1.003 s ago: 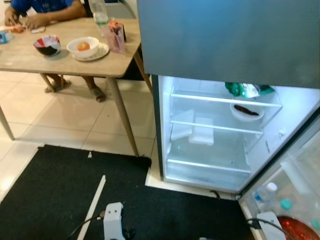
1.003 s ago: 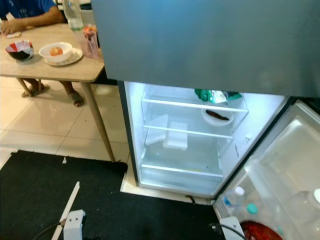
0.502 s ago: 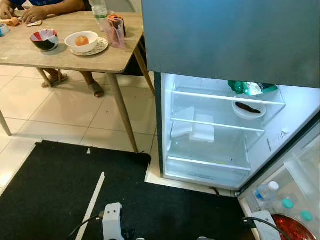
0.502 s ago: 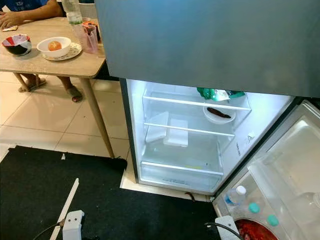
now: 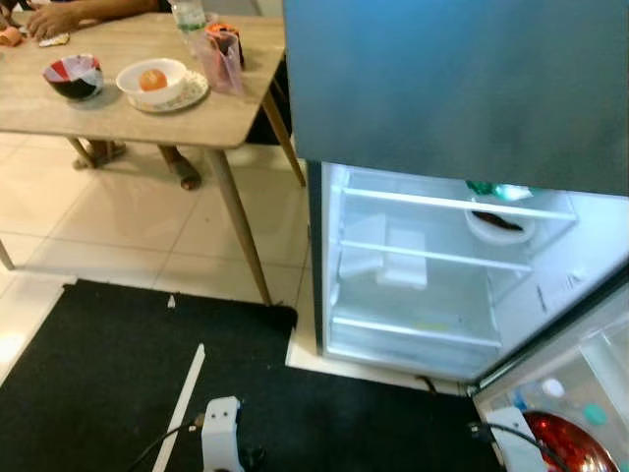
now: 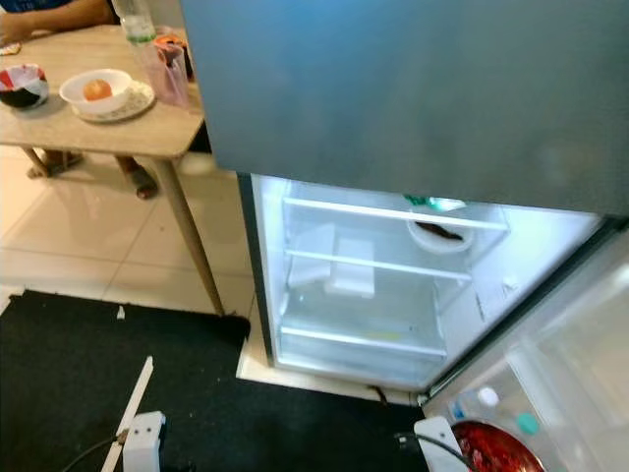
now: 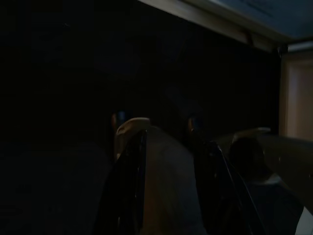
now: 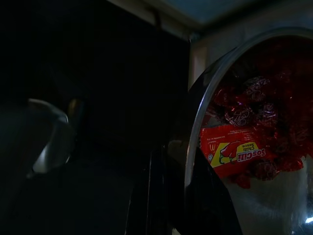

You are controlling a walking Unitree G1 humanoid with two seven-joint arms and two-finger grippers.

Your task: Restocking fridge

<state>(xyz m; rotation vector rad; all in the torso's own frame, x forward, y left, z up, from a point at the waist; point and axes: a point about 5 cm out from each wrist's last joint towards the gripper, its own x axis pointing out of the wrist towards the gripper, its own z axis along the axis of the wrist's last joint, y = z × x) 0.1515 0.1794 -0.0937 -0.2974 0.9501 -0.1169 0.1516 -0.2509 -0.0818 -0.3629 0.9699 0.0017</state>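
The fridge [image 5: 452,79] stands before me with its lower compartment [image 5: 423,285] open and lit. On its top glass shelf sits a green packet, and on the middle one a white bowl [image 5: 499,222] holding something dark; white boxes [image 5: 403,261] rest on the bottom shelf. At the bottom right my right gripper [image 8: 178,161] is shut on the rim of a metal bowl [image 5: 572,447] filled with red wrapped sweets and a chili sauce sachet [image 8: 234,154]. My left gripper [image 7: 173,142] hangs idle over the dark mat, fingers apart and empty.
The fridge door [image 6: 570,344] swings open to the right with bottle caps [image 6: 488,396] in its lower rack. To the left stands a wooden table [image 5: 69,118] with a fruit bowl [image 5: 152,79], a patterned bowl [image 5: 72,76] and a person's hands [image 5: 49,18]. A black mat [image 5: 108,374] covers the floor.
The camera has shifted, so the fridge interior sits lower and more to the right. The metal bowl stays in my right gripper at the bottom right.
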